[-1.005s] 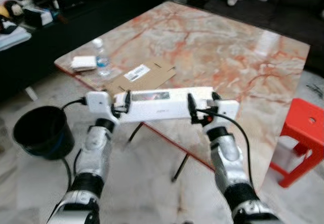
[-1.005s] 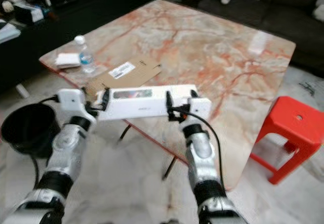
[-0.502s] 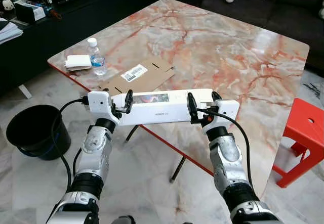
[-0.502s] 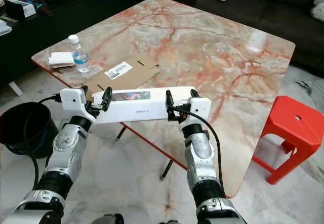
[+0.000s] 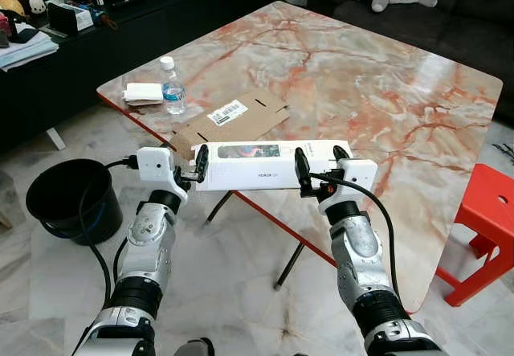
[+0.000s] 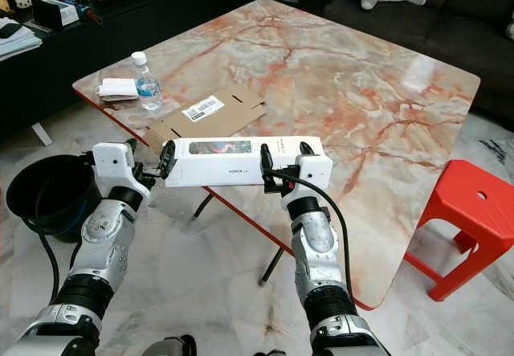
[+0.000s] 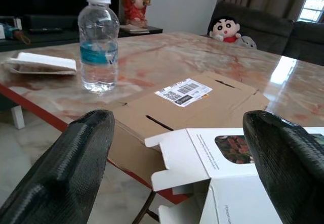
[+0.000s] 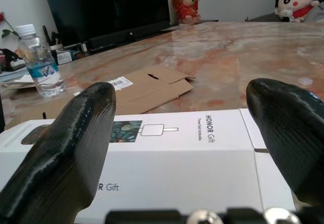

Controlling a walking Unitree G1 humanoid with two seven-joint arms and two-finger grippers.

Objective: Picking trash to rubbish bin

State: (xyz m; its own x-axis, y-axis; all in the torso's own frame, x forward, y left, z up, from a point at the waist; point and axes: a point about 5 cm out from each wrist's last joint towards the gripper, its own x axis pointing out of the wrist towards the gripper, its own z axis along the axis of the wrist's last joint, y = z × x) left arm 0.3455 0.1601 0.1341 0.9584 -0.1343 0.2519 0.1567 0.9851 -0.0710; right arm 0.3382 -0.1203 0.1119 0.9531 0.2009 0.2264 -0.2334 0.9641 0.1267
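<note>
A long white gift box [image 5: 257, 165] lies on the table's near edge, partly jutting over the floor. My left gripper [image 5: 201, 162] is open at its left end, where a flap [image 7: 177, 155] stands open. My right gripper [image 5: 300, 169] is open at the box [image 8: 177, 158] near its right end. The black rubbish bin [image 5: 68, 199] stands on the floor to my left, beyond the left arm. A flattened brown cardboard sheet [image 5: 241, 119] with a white label lies on the table behind the box.
The marble table [image 5: 361, 75] with thin black legs fills the area ahead. A water bottle [image 5: 170, 87] and a white tissue pack [image 5: 143, 92] stand near its left corner. A red stool [image 5: 486, 219] is at the right. A dark sofa and low cabinet lie beyond.
The whole picture has shifted and sharpened, so the camera moved; table and bin now sit further right in view. Both grippers stay open at the white box.
</note>
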